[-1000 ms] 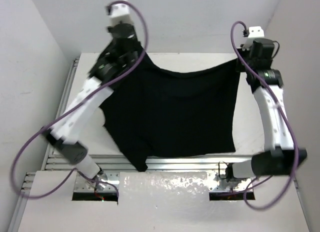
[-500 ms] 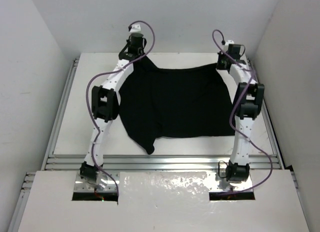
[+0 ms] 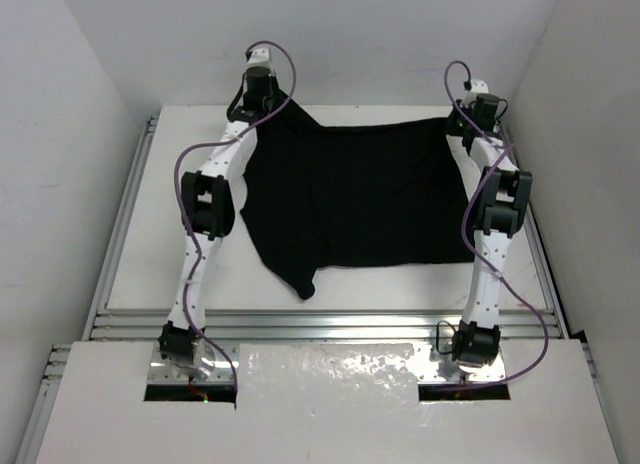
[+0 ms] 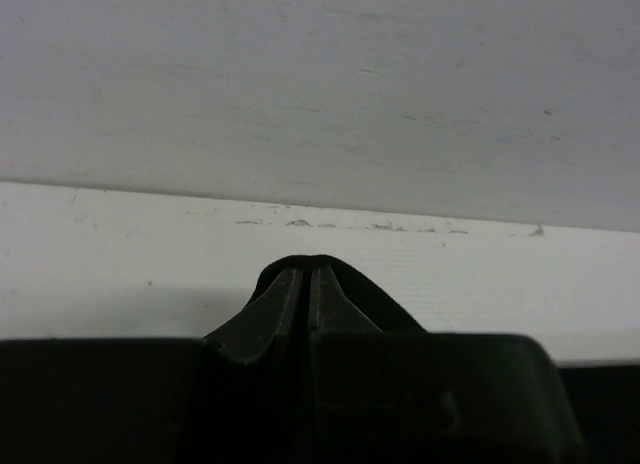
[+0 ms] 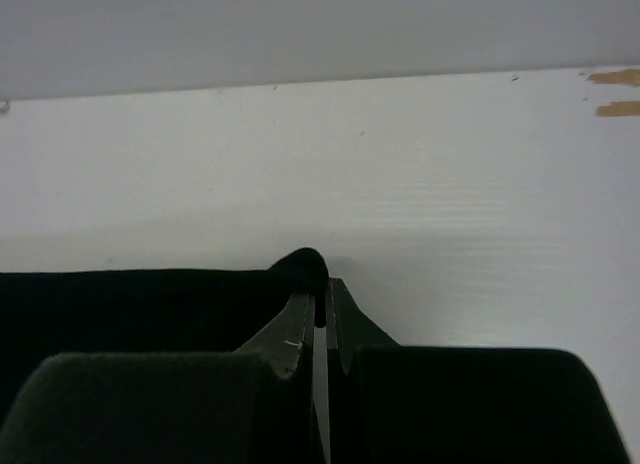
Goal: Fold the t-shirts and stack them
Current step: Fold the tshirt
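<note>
Pinching the t-shirt [image 3: 360,194] (apparently its far corners): left gripper [image 4: 305,270], right gripper [image 5: 321,286].

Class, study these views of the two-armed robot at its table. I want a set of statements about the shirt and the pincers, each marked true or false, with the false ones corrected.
1. The black t-shirt lies spread out on the table between the two arms. True.
2. The right pincer is wide open and clear of the fabric. False: its jaws are nearly closed, with a bunch of the shirt's edge at their tips.
3. The left arm and right arm both reach towards the table's far edge. True.
4. The left pincer holds a second, folded shirt. False: only one garment is in view, and the pincer is shut on its far corner.
</note>
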